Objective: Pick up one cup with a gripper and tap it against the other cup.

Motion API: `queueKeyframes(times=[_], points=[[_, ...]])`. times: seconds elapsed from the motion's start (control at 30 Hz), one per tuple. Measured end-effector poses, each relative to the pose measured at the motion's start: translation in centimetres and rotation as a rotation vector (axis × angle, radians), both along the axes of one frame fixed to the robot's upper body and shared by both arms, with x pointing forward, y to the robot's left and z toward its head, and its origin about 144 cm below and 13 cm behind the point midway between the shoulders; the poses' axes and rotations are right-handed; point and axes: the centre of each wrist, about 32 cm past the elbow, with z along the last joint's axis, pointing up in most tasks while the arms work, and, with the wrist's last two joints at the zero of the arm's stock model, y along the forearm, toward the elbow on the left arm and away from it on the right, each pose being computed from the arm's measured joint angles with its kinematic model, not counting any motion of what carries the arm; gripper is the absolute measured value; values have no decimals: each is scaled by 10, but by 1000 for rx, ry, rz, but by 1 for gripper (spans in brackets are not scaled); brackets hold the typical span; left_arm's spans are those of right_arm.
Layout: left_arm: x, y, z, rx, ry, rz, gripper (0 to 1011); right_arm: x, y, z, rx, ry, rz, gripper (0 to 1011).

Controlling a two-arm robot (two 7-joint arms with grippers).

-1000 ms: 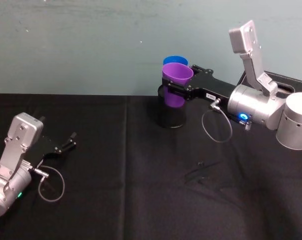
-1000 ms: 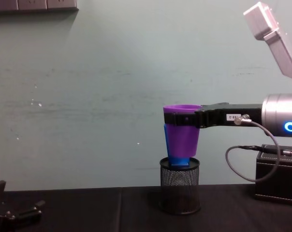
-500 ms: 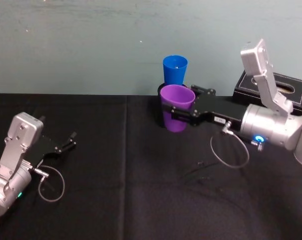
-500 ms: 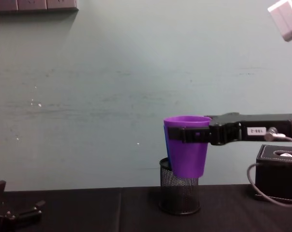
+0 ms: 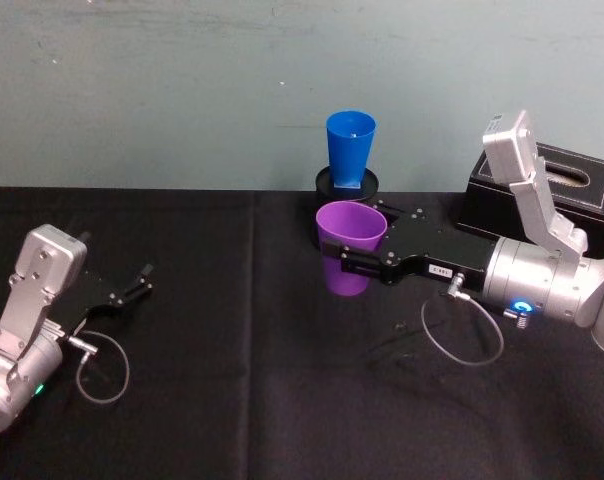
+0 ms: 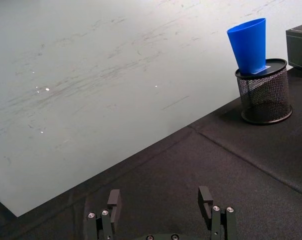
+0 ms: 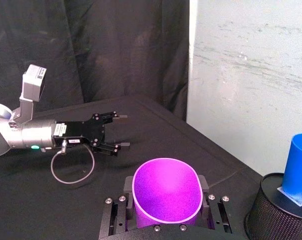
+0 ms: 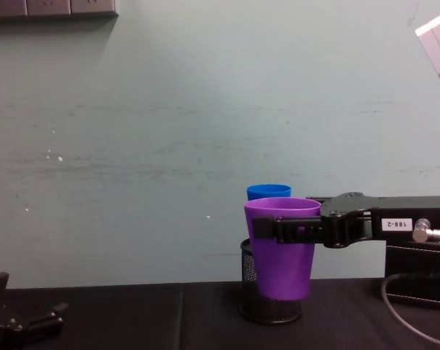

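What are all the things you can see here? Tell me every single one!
purple cup: one, purple, held off the table in the right gripper, in front of the pen holder.
blue cup: one, bright blue, standing on top of the upturned pen holder.
pen holder: one, black wire mesh, on the table near the wall.
box: one, black, on the table to the right of the pen holder.
table: one, covered in black cloth.
wall: one, pale grey-green, behind the table.
right gripper: one, black, shut on the purple cup.
left gripper: one, black, open, low over the table's left side.
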Motion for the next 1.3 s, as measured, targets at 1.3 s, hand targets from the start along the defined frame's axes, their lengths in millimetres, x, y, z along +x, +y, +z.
queueKeyframes(times=[1.3], points=[[0,0,0,0,0,0,1011,1,0,1,2,-3,-2,724]])
